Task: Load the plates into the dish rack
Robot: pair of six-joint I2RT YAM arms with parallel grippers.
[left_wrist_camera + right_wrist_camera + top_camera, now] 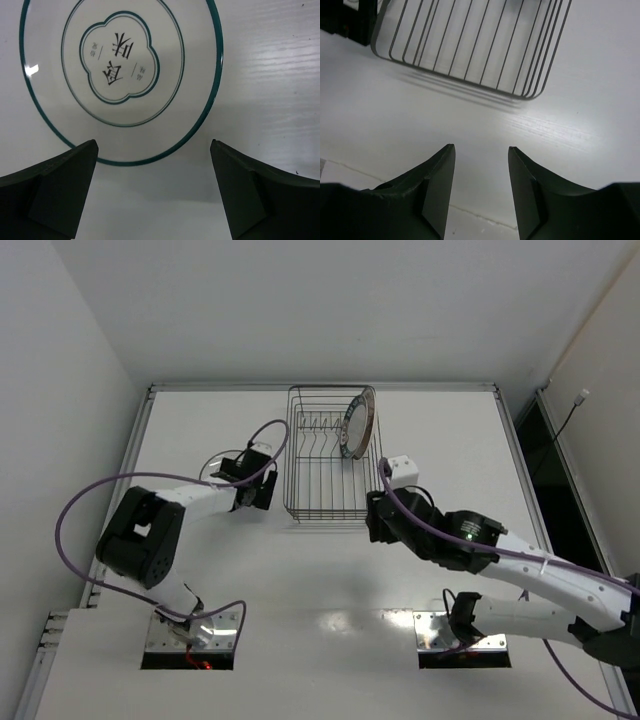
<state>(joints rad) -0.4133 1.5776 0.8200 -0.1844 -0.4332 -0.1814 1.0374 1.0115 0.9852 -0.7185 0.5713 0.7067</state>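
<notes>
A pale plate with a thin dark teal edge and black characters in its centre lies flat on the white table; I cannot make it out in the top view. My left gripper is open over its near rim, touching nothing, just left of the dish rack in the top view. A white plate with a dark blue rim stands on edge at the rack's far right. My right gripper is open and empty above the table by the rack's near right corner, also seen from above. The orange-centred plate is out of view.
The black wire rack stands mid-table with upright tines along its far part. Part of the left arm shows dark beyond the rack in the right wrist view. Purple cables loop over both arms.
</notes>
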